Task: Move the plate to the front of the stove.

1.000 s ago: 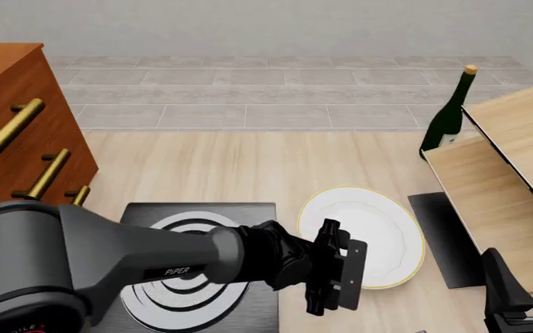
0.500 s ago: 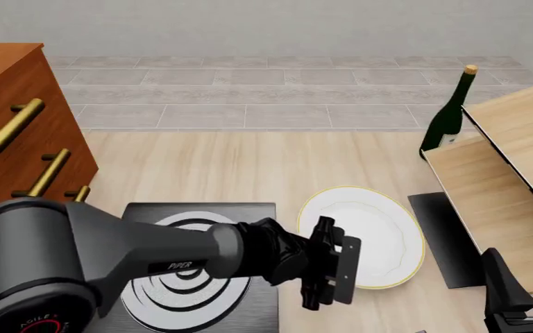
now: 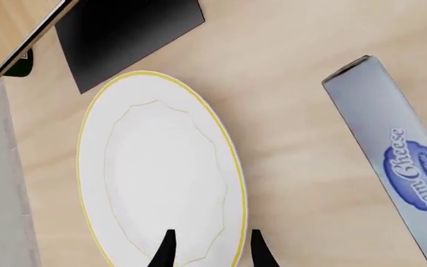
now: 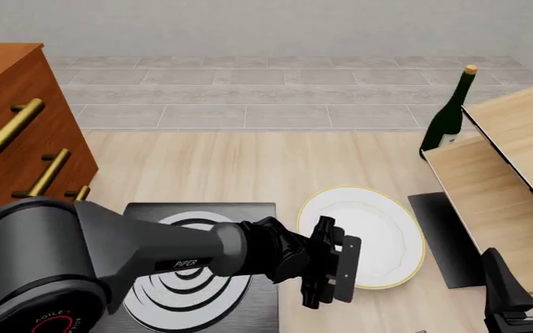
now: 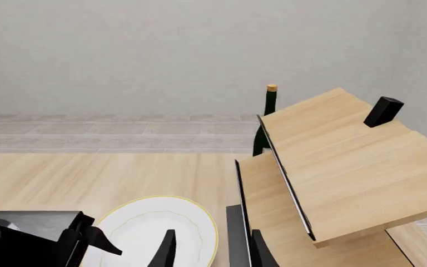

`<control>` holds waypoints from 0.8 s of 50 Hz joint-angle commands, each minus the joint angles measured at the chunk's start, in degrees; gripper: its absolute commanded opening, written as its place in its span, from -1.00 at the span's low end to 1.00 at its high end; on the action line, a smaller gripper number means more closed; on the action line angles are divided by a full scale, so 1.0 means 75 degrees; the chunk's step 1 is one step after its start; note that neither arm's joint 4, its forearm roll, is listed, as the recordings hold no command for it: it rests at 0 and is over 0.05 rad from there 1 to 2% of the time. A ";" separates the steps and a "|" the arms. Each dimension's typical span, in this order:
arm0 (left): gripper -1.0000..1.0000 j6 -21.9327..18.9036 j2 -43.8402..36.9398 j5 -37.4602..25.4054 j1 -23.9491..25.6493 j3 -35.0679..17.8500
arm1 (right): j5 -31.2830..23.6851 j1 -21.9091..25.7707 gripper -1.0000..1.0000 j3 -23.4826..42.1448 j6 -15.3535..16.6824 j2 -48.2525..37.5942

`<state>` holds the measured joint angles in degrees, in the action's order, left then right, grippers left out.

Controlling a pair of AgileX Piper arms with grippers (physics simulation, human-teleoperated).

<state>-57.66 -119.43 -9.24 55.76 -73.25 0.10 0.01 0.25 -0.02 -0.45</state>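
The white plate [image 4: 370, 232] with a thin gold rim lies flat on the wooden table, just right of the stove [image 4: 198, 272], a black slab with silver rings. My left gripper [image 4: 343, 272] hangs over the plate's near-left edge. In the left wrist view the left gripper [image 3: 210, 253] is open, one finger over the plate [image 3: 158, 172] and the other outside its rim. My right gripper [image 4: 526, 281] stands open at the table's near right, holding nothing. The right gripper [image 5: 212, 253] looks toward the plate [image 5: 162, 231].
A wooden shelf unit [image 4: 507, 173] stands at the right, with a small black mat [image 4: 441, 236] beside the plate and a green bottle [image 4: 447, 118] behind. A brown dresser [image 4: 17, 132] fills the left. A cream cheese box [image 3: 391, 167] lies near the plate.
The left gripper has shifted slightly left and lower at the plate's near-left edge. The plate and the right arm have not moved.
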 commanded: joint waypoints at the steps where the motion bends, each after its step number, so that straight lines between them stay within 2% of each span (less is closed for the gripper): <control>1: -1.00 -0.0018 -0.0181 0.0090 0.0091 -0.0012 | 0.0000 -0.0002 1.00 0.0000 -0.0001 0.0000; 8: -1.00 -0.0033 -0.0100 0.0158 -0.0022 -0.0007 | 0.0000 0.0001 1.00 0.0000 0.0000 0.0001; 17: -1.00 -0.0358 0.0068 0.0702 -0.0401 0.0343 | 0.0000 -0.0001 1.00 0.0000 0.0000 0.0000; 23: -1.00 -0.0342 0.0222 0.0699 -0.0450 0.0341 | 0.0000 -0.0001 1.00 0.0000 -0.0001 -0.0002; 29: -1.00 -0.0574 0.0416 0.1203 -0.0719 0.0582 | 0.0000 0.0000 1.00 0.0000 0.0000 0.0000; 40: -1.00 -0.0653 0.0654 0.1354 -0.0770 0.0601 | 0.0000 0.0001 1.00 0.0000 -0.0001 0.0000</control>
<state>-61.32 -115.99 -0.94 51.18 -69.67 0.10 0.01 0.25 -0.02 -0.45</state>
